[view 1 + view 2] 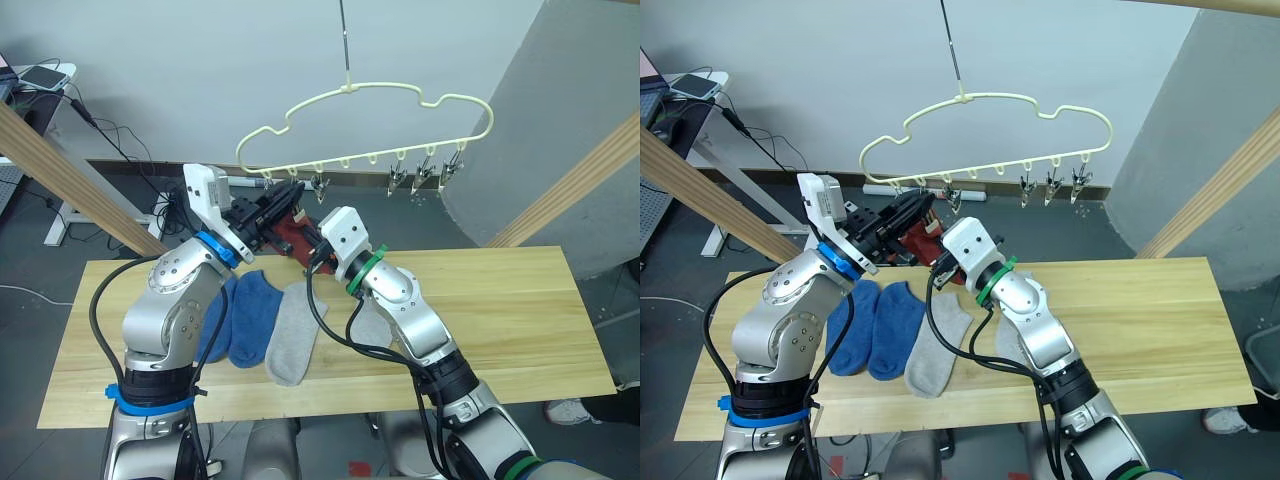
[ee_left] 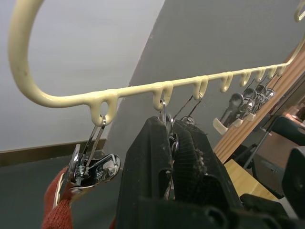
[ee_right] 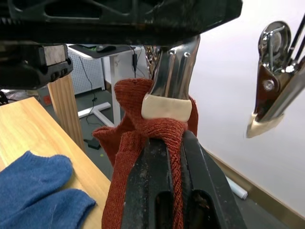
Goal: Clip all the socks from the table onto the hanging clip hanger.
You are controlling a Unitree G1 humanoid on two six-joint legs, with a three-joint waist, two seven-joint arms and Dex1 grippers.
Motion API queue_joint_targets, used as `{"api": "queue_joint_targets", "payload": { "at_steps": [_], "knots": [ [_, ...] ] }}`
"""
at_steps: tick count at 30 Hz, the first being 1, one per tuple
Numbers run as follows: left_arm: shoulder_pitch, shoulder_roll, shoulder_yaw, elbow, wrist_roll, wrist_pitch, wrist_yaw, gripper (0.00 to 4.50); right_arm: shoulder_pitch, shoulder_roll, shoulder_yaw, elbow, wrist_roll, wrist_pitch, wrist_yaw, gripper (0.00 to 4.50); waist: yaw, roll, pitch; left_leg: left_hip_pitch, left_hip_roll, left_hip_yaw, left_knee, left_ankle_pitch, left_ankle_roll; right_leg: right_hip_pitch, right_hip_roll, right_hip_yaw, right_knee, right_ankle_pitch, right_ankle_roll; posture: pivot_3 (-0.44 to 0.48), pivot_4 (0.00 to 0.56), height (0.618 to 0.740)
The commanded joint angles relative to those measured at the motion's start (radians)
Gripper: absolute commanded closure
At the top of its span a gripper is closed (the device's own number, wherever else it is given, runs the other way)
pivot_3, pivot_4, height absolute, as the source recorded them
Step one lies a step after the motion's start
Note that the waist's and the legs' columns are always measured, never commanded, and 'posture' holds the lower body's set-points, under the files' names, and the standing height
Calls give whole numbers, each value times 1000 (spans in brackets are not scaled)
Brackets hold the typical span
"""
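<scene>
The rust red sock [image 3: 143, 157] is soft, light knit that bunches and sags, so I judge it is best taken near the cuff, where a thick fold gives the clip something to bite. In the right wrist view the right gripper [image 3: 174, 143] has its jaws closed tight on a gathered fold of that sock, just below a metal clip [image 3: 169, 81] whose cream pad already sits on the top of the fabric. The sock hangs above the desk [image 1: 500, 330], near its far edge, under the left end of the clip hanger [image 1: 365, 125].

The left gripper [image 2: 171, 138] has its jaws pressed together on the second metal clip [image 2: 164, 119] from the hanger's curved end, apparently squeezing its handles. Beside it another clip [image 2: 90, 167] shows rust red fabric at its mouth.

On the desk, toward the left half, lie two blue socks [image 1: 245, 320] side by side, with a light grey sock [image 1: 292, 340] just beside them and another grey one [image 1: 372, 325] partly hidden behind the right arm.
</scene>
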Motion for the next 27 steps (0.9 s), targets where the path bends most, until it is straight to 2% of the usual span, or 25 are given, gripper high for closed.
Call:
{"api": "queue_joint_targets", "payload": {
  "at_steps": [1,3,4,12,25,27],
  "knots": [
    [13,6,16,-33,-23,-3,-9,4392,-25,25,-5,-22,18,-39,1,4500,0,0,0,0,0,0,0,0,0,0,0,0,0,0,0,-221,343,732],
    [13,7,19,-29,-18,-5,-2,4392,-27,28,-5,-19,19,-42,2,4500,0,0,0,0,0,0,0,0,0,0,0,0,0,0,0,-221,343,732],
    [14,11,17,-28,-17,-3,-4,3670,-29,31,-4,-18,21,-43,4,4500,0,0,0,0,0,0,0,0,0,0,0,0,0,0,0,-221,343,732],
    [34,38,19,-27,-17,-5,-24,1273,-40,42,1,-6,28,-54,11,4500,0,0,0,0,0,0,0,0,0,0,0,0,0,0,0,-221,339,732],
    [90,105,46,-52,-19,-10,-43,1273,-47,46,4,7,28,-31,28,4500,0,0,0,0,0,-1,0,0,0,0,0,-1,0,0,-1,-205,335,732],
    [89,108,45,-50,-13,-16,-42,1218,-39,39,4,-3,33,-15,40,3955,1,0,0,0,0,-1,0,0,0,0,0,-1,0,0,-1,-206,335,732]
  ]
}}
